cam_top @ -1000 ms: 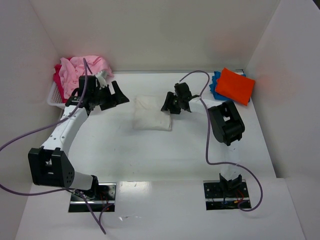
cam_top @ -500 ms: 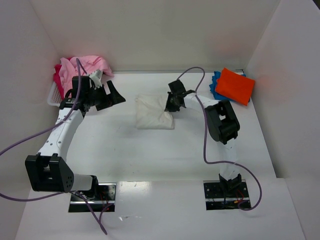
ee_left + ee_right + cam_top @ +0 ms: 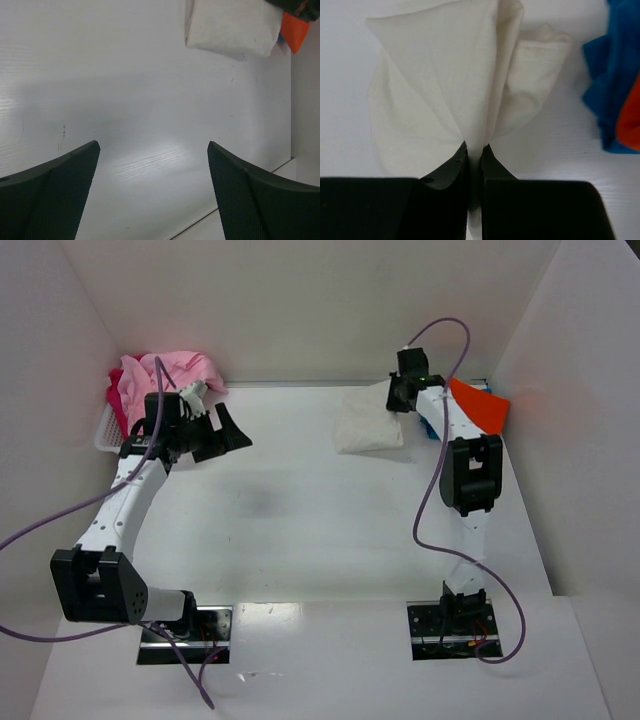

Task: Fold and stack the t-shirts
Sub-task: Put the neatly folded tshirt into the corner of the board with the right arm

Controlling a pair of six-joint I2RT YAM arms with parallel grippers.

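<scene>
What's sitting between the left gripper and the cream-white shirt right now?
Nothing: only bare table separates the left gripper from the cream-white t-shirt, as the left wrist view shows; the top view agrees.

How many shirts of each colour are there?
Cream shirt: 1
Pink shirt: 1
Red shirt: 1
Orange shirt: 1
Blue shirt: 1
Total: 5

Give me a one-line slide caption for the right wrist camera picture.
Right gripper pinching a fold of the cream-white shirt, blue shirt and orange shirt at the right edge.
</scene>
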